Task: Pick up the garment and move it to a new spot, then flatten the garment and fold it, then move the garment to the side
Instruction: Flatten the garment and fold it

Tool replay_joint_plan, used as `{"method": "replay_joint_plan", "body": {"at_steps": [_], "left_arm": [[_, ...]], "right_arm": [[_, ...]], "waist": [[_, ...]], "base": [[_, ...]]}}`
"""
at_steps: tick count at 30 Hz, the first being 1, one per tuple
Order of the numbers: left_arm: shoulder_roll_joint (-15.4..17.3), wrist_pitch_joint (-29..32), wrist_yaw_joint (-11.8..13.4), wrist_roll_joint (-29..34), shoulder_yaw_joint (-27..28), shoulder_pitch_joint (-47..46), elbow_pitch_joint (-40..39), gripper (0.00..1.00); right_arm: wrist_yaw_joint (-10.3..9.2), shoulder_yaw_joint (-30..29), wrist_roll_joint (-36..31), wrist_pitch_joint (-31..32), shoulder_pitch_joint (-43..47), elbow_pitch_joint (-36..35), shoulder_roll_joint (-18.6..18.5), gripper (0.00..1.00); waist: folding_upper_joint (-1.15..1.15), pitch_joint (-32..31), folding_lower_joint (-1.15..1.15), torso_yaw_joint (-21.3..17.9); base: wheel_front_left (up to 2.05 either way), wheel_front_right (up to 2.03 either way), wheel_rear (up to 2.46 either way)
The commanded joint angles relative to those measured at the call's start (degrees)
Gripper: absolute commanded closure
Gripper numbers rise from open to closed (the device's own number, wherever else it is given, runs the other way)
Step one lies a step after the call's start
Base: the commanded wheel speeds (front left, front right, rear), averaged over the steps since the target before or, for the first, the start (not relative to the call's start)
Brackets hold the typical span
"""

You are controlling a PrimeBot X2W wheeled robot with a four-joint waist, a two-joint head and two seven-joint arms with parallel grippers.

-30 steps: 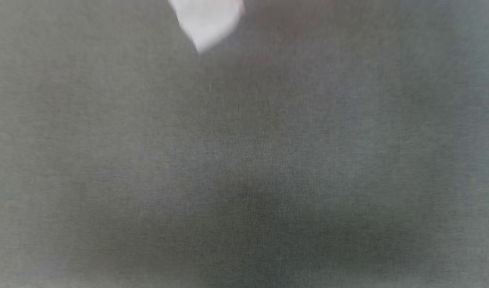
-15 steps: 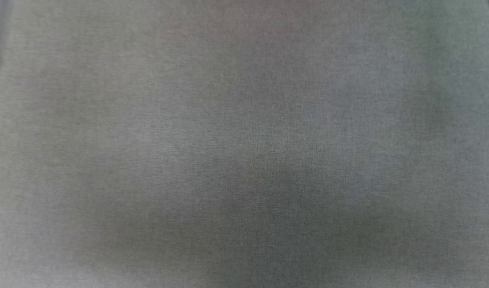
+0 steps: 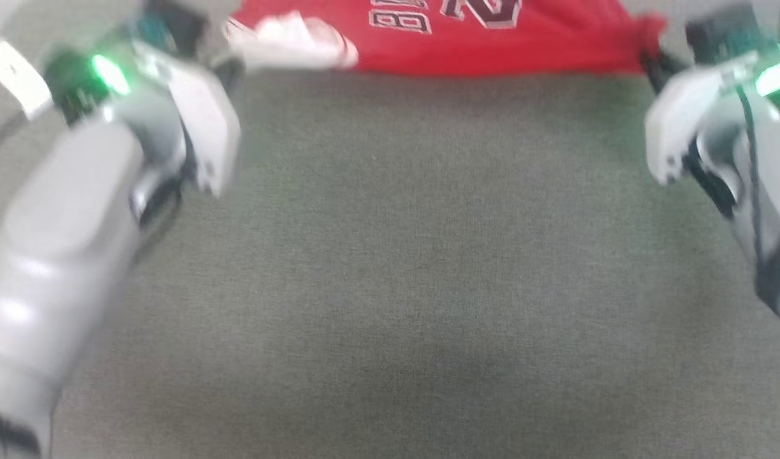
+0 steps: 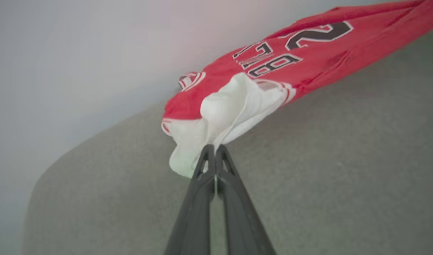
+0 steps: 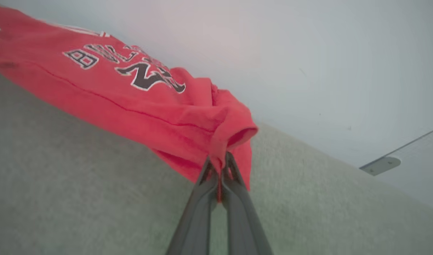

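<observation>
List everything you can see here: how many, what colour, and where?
garment: one, bright red with a white sleeve and dark lettering, stretched between both claws over the table.
table: one, grey-green fabric top, under the garment.
background: one, pale grey, beyond the table's edge.
metal plate: one, grey, small, on that background.
left forearm and right forearm: two, pale grey, at the head view's sides.
left claw: one, dark, shut on the white sleeve.
right claw: one, dark, shut on a red corner.

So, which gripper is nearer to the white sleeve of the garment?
Left. The left gripper is shut on the white sleeve itself; the right gripper pinches the red opposite end of the garment, beyond the lettering.
</observation>
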Motion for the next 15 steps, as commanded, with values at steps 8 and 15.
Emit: {"method": "replay_joint_plan", "body": {"at_steps": [8,15], "left_arm": [[8.0,11.6,4.8,-8.2,-0.4,20.4,-21.6,1.0],[16.4,19.6,17.6,-12.9,-0.3,38.3,-46.7,1.0]], "right_arm": [[-0.11,7.1,14.3,5.9,15.1,-17.5,-12.4,1.0],[-0.1,8.4,20.9,10.4,28.0,-30.4,-20.4,1.0]], "waist": [[0.0,-4.9,0.0,0.3],[0.0,-7.0,0.0,0.4]], "base": [[0.0,0.0,0.0],[0.0,0.0,0.0]]}}
